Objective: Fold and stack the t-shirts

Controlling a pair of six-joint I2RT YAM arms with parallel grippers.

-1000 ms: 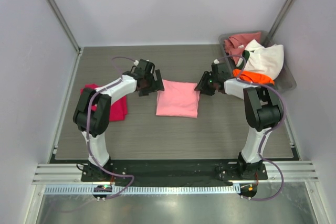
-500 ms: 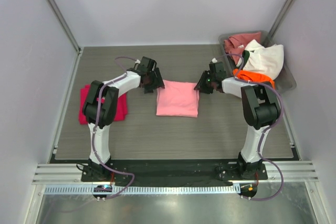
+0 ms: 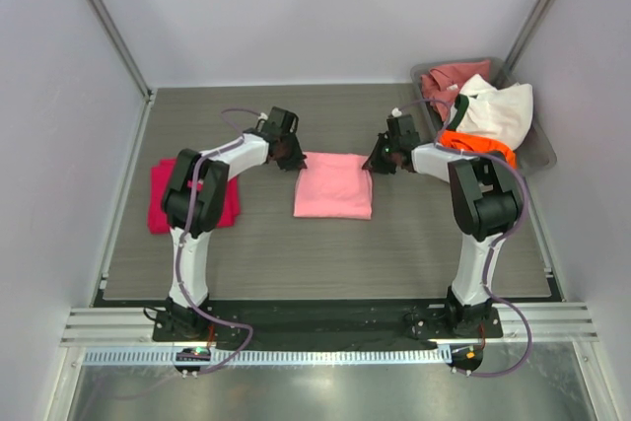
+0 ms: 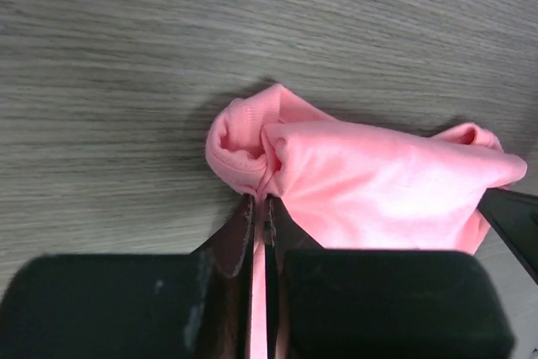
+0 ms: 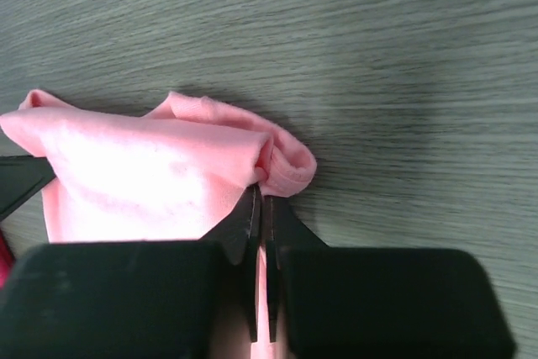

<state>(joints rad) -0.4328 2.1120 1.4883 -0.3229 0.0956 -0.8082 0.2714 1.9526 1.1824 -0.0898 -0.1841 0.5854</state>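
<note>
A folded light pink t-shirt (image 3: 333, 185) lies mid-table. My left gripper (image 3: 296, 161) is shut on its far left corner; in the left wrist view the pink cloth (image 4: 336, 182) bunches up at the closed left gripper (image 4: 261, 201). At the far right corner my right gripper (image 3: 371, 164) is shut as well, with pink cloth (image 5: 160, 174) pinched at the right gripper's tips (image 5: 261, 195). A folded magenta-red t-shirt (image 3: 163, 196) rests at the table's left, partly hidden by the left arm. More t-shirts, dusty rose (image 3: 449, 78), white (image 3: 498, 110) and orange (image 3: 473, 143), are heaped at the back right.
The heap sits in a grey bin (image 3: 537, 150) at the table's back right corner. Pale walls enclose the table on three sides, with metal posts (image 3: 104, 22) at the back corners.
Both grippers moved in onto the pink t-shirt's far corners and closed on the cloth. The left arm swung toward the back of the table.
</note>
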